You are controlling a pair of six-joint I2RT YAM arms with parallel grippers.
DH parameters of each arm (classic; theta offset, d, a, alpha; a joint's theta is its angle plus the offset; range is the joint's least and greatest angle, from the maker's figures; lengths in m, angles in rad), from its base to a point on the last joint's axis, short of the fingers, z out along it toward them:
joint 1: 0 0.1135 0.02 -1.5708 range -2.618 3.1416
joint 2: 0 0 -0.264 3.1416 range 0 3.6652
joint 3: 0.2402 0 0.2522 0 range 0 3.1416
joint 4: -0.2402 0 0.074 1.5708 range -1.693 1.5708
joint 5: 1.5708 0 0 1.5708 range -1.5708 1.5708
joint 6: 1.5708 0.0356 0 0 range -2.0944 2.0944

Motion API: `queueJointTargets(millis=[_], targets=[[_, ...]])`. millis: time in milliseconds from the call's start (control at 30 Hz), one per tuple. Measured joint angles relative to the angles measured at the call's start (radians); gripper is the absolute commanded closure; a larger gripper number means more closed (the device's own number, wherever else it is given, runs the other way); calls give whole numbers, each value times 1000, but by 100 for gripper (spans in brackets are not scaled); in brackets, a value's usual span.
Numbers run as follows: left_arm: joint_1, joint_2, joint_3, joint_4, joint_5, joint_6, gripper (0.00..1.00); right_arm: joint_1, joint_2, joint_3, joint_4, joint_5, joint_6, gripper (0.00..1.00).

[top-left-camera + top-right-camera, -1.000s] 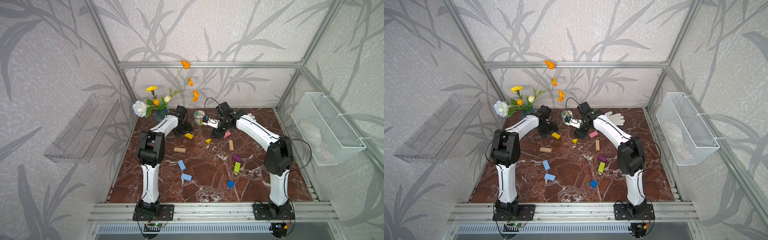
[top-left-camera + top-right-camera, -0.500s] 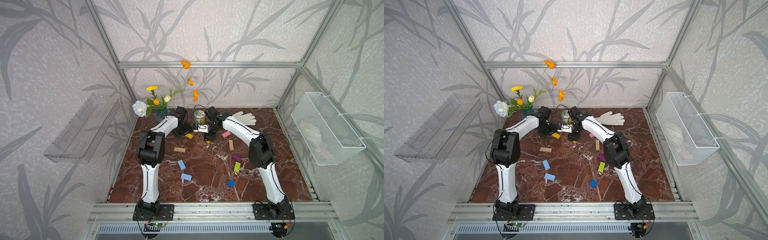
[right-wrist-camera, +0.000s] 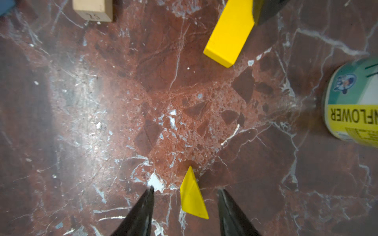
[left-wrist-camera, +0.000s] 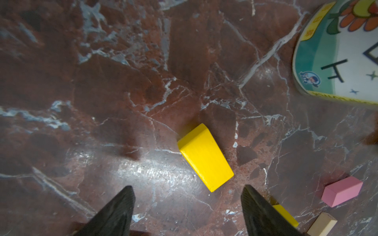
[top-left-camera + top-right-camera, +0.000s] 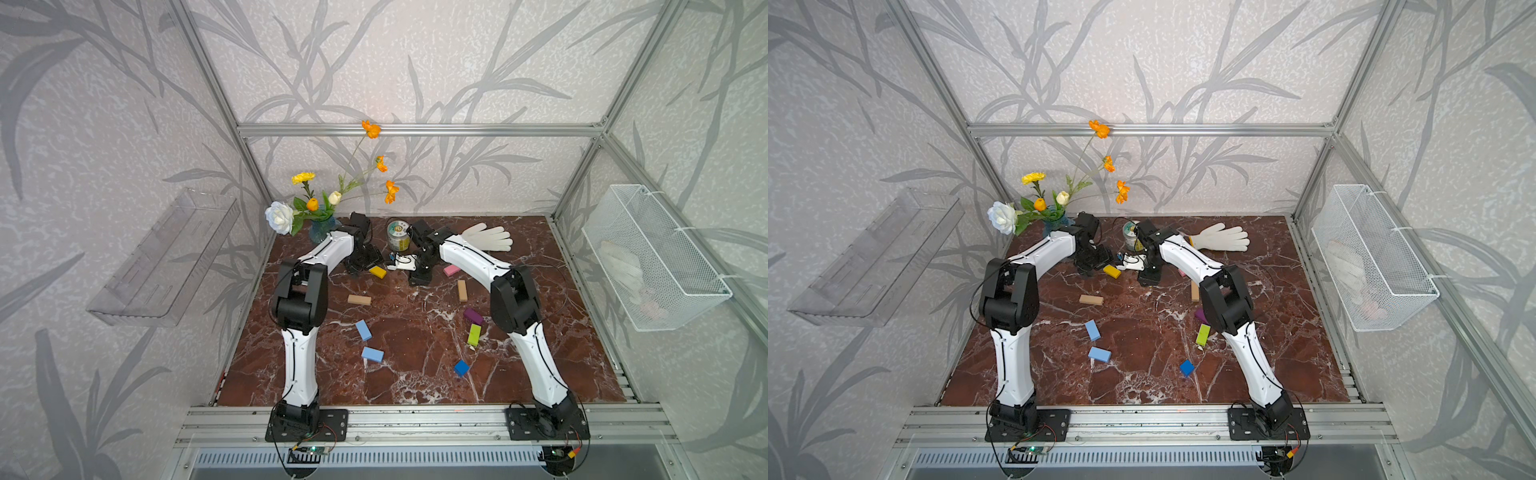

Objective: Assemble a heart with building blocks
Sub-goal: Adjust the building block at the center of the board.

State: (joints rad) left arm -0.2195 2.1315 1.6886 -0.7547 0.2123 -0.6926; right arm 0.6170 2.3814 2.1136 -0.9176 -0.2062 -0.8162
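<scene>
On a dark red marble desk inside a metal-framed cell with leaf-patterned walls, two white and black robot arms reach toward the far edge. The building blocks lie scattered singly, none touching another, and no heart outline is laid out. The left jaws are spread wide and empty over the desk. In the left wrist view a long yellow block lies flat just ahead of their tips, not between them. The right jaws stand partly apart around a small yellow wedge block. Bare desk shows on each side of it, so nothing is gripped. In both top views the two sets of jaws sit close together, just in front of a round tin with a green and yellow label. A pink block lies beside the right arm. One tan block lies nearer the left arm, and the other tan block lies near the right arm. Two light blue blocks lie toward the middle. A purple block and a lime green block lie beside the right elbow. A dark blue block lies nearest the front. A white glove lies at the back right, and a vase of flowers stands at the back left.
</scene>
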Motion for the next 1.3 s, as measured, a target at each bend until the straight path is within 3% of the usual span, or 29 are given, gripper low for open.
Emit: queueJointTargets(millis=[233, 400, 633, 800, 1300], targets=[[5, 0, -5, 0, 3, 0, 18, 0, 35, 9, -2, 55, 12, 49], [8, 0, -5, 1, 5, 0, 18, 1, 40, 12, -6, 68, 25, 57], [13, 0, -5, 1, 8, 0, 18, 4, 60, 14, -8, 83, 35, 58], [18, 0, -5, 1, 8, 0, 18, 4, 79, 20, -8, 85, 44, 66], [26, 0, -5, 1, 8, 0, 18, 5, 102, 66, -8, 121, 76, 75]])
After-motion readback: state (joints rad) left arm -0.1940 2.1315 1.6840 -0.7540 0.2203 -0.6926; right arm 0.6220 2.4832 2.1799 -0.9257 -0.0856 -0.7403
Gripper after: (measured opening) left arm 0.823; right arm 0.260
